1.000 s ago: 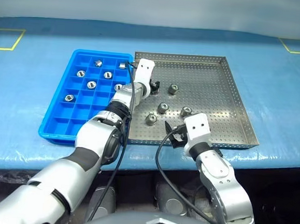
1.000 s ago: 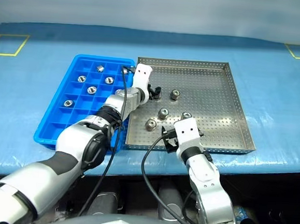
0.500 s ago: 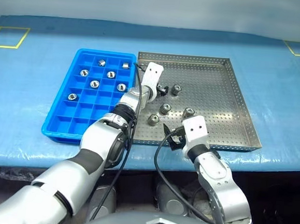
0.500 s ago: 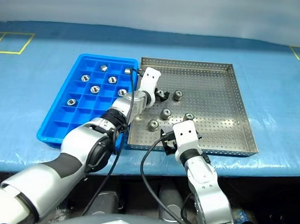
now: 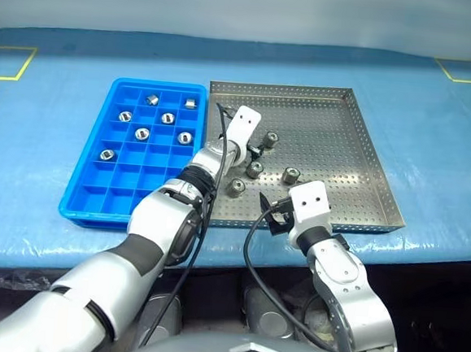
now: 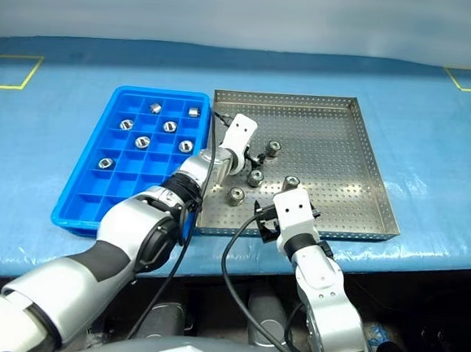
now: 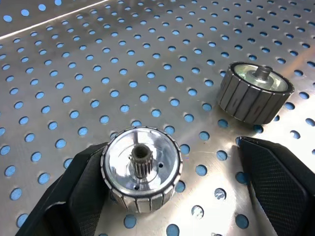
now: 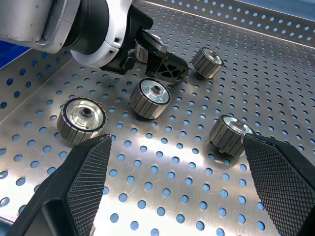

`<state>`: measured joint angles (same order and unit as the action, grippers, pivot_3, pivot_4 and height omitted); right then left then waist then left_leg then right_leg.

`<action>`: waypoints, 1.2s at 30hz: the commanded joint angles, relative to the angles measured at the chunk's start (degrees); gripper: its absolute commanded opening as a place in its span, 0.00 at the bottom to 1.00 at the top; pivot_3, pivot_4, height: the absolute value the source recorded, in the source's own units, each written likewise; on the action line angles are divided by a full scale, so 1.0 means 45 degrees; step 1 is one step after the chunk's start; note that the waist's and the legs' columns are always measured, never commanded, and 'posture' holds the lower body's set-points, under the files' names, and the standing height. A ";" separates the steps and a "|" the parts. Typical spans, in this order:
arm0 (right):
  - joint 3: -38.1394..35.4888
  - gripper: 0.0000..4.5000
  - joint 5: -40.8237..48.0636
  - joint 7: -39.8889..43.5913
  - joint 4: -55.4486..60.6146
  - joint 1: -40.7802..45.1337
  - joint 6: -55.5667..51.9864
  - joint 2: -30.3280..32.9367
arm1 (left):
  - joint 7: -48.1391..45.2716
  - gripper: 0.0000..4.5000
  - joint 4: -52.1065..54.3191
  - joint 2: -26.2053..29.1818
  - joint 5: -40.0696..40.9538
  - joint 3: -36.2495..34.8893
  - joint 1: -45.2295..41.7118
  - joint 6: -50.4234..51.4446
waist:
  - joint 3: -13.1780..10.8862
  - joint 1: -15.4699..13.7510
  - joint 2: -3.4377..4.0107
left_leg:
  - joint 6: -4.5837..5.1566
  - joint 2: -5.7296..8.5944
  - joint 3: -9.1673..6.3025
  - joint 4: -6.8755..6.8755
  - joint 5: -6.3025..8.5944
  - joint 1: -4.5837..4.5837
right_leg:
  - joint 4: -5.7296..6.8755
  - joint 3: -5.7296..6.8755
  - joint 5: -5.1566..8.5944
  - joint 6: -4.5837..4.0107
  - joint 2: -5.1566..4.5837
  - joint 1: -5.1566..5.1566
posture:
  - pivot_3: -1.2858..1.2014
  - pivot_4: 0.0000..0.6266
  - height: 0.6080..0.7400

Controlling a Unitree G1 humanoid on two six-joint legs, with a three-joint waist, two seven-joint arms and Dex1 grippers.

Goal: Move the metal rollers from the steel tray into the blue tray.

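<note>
Left wrist view: left claw [image 7: 170, 196] spread, straddling roller [image 7: 141, 168].

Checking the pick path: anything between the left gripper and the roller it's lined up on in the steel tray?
Nothing visible. The left gripper is open with a roller already between its fingers, against one finger. A second roller stands apart beyond the other finger, on the steel tray, outside the gap.
</note>
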<state>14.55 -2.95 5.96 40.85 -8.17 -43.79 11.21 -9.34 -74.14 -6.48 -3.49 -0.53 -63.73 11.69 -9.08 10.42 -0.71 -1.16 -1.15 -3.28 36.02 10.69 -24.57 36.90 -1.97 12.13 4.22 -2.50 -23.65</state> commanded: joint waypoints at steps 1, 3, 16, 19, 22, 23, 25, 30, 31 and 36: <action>-0.0163 1.00 -0.0039 -0.0054 0.0417 0.0052 0.0219 -0.0080 | 0.0063 0.85 0.0133 -0.0065 0.0201 -0.0261 -0.0059 -0.0001 | 0.0000 -0.0001 0.0001 | 0.0000 0.0000 0.0000 0.0000 0.0000 0.0001 | 0.0000 0.0000 0.0000 0.0000 0.0000 0.0000 | 0.42 0.24 1.00; -0.0171 1.00 -0.0047 -0.0058 0.0411 0.0043 0.0222 -0.0091 | 0.0102 0.72 0.0162 -0.0037 0.0278 -0.0395 -0.0059 -0.0043 | 0.0000 -0.0001 0.0000 | 0.0000 0.0000 0.0000 0.0001 0.0000 0.0001 | 0.0002 0.0000 0.0000 0.0000 0.0000 0.0000 | 0.42 0.24 1.00; 0.0089 1.00 -0.0058 0.0139 0.0278 0.0337 0.0253 -0.0114 | -0.0727 0.38 0.3412 0.0942 0.1397 -0.1235 0.0599 -0.0126 | -0.0001 -0.0008 0.0003 | 0.0000 -0.0003 0.0002 -0.0002 -0.0001 -0.0001 | 0.0011 -0.0008 -0.0001 0.0000 0.0001 -0.0011 | 0.44 0.24 1.00; 0.0320 1.00 -0.0027 0.0296 0.0263 0.0597 0.0255 -0.0079 | -0.1484 0.38 0.6376 0.1478 0.1435 -0.0827 0.1934 0.0375 | 0.0002 -0.0060 0.0008 | -0.0001 -0.0006 0.0009 -0.0016 -0.0001 0.0007 | 0.0011 -0.0021 -0.0001 -0.0001 0.0002 -0.0011 | 0.45 0.24 1.00; 0.0473 1.00 0.0036 0.0500 0.0109 0.0915 0.0257 -0.0045 | -0.2078 0.38 1.0268 0.2340 0.1616 -0.0579 0.3760 0.1277 | 0.0001 -0.0110 0.0011 | -0.0001 -0.0006 0.0016 -0.0024 -0.0001 0.0010 | 0.0010 -0.0037 -0.0002 -0.0001 0.0003 -0.0014 | 0.46 0.24 1.00; 0.0505 1.00 0.0040 0.0559 0.0065 0.0981 0.0260 -0.0028 | -0.2159 0.38 1.1243 0.2545 0.1669 -0.0530 0.4213 0.1603 | -0.0001 -0.0131 0.0013 | -0.0001 -0.0007 0.0018 -0.0029 -0.0001 0.0012 | 0.0010 -0.0044 -0.0003 -0.0003 0.0003 -0.0017 | 0.47 0.24 1.00; 0.0612 1.00 0.0086 0.0736 -0.0039 0.1155 0.0301 0.0016 | -0.2236 0.38 1.3298 0.3083 0.1716 -0.0519 0.5244 0.2311 | -0.0001 -0.0311 0.0013 | -0.0002 -0.0009 0.0018 -0.0026 -0.0001 0.0008 | 0.0018 -0.0046 -0.0004 -0.0005 0.0005 -0.0022 | 0.48 0.24 1.00; 0.0966 1.00 0.0142 0.1152 -0.0344 0.1588 0.0469 0.0069 | -0.2203 0.38 1.6536 0.4242 0.1638 -0.0552 0.7266 0.3180 | 0.0000 -0.0955 0.0012 | -0.0002 -0.0010 0.0025 -0.0008 -0.0002 0.0030 | 0.0023 -0.0049 -0.0001 -0.0009 0.0006 -0.0005 | 0.49 0.24 1.00; 0.1036 1.00 0.0144 0.1225 -0.0392 0.1657 0.0497 0.0083 | -0.2204 0.38 1.7047 0.4379 0.1689 -0.0572 0.7661 0.3294 | 0.0001 -0.1115 0.0011 | -0.0002 -0.0009 0.0024 -0.0002 -0.0003 0.0031 | 0.0022 -0.0047 -0.0001 -0.0010 0.0006 0.0001 | 0.49 0.24 1.00; 0.1195 1.00 0.0124 0.1449 -0.0530 0.1816 0.0581 0.0139 | -0.2235 0.38 1.9235 0.5153 0.1533 -0.0431 0.9652 0.3913 | 0.0002 -0.1534 0.0006 | -0.0002 -0.0007 0.0038 0.0008 -0.0003 0.0031 | 0.0005 -0.0059 0.0009 -0.0030 0.0002 0.0012 | 0.50 0.24 1.00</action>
<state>20.02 -2.77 12.27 37.41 -0.37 -42.47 11.66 -19.13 7.20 16.01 3.35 -2.63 -20.86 28.26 -9.07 3.52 -0.68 -1.17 -1.18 -3.09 36.06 10.67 -24.43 36.92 -2.25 12.17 4.08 -2.49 -23.61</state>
